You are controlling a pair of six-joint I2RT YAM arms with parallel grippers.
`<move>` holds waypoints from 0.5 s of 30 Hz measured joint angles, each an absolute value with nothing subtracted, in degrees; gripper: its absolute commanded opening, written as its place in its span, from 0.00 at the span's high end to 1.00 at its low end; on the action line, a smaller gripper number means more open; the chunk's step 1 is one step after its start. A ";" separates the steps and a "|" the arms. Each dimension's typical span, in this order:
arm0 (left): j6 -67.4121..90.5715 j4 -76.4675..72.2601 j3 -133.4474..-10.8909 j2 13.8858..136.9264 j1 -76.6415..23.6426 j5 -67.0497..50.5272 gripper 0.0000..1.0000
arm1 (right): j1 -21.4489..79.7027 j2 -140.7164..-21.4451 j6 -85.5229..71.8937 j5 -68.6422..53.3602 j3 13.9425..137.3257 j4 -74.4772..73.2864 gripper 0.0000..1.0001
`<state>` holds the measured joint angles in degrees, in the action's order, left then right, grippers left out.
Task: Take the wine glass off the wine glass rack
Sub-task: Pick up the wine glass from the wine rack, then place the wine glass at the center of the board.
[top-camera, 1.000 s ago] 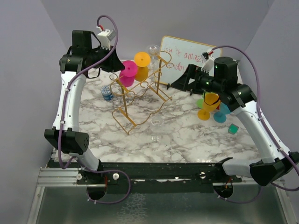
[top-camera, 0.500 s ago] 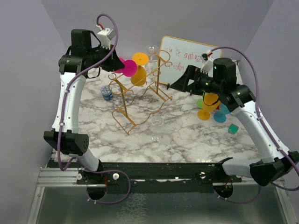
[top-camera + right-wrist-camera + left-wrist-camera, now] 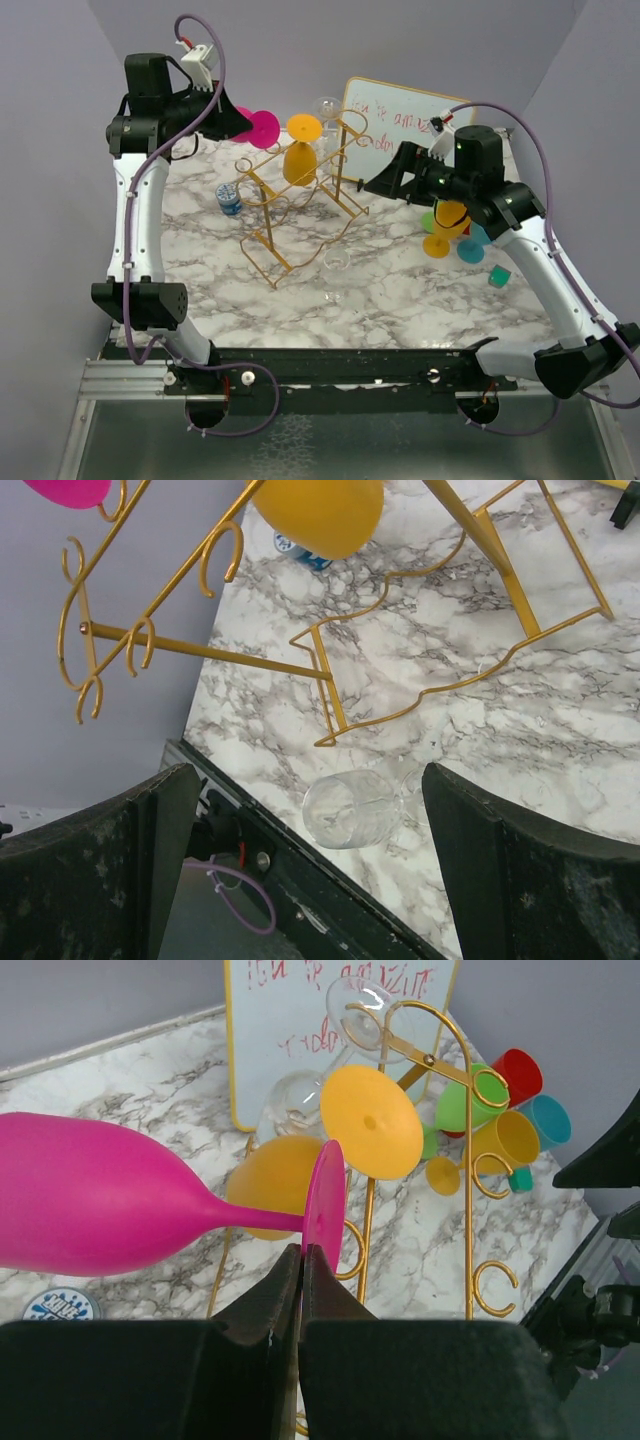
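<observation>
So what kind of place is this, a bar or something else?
Most likely a robotics test booth, not a bar: a left arm and right arm bolted to a marble-look table, plain grey walls around it, and staged props, a gold wine glass rack, coloured plastic glasses, a whiteboard.

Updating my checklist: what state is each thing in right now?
Pink plastic wine glass: off gold wire rack, horizontal.
Left tool: shut on its foot.
Right tool: open, empty.
Orange plastic wine glass: hanging inverted on rack.
Clear wine glass: standing on marble tabletop.
</observation>
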<state>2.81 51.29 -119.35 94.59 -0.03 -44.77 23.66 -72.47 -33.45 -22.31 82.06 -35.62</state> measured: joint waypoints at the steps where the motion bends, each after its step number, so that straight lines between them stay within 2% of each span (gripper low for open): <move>1: 3.05 50.87 -119.35 94.59 0.23 -45.06 1.00 | 23.66 -72.47 -33.45 -22.31 82.04 -35.59 0.00; 15: 6.42 43.70 -115.85 91.44 1.87 -45.54 1.00 | 23.66 -72.47 -33.58 -22.83 81.95 -35.24 0.00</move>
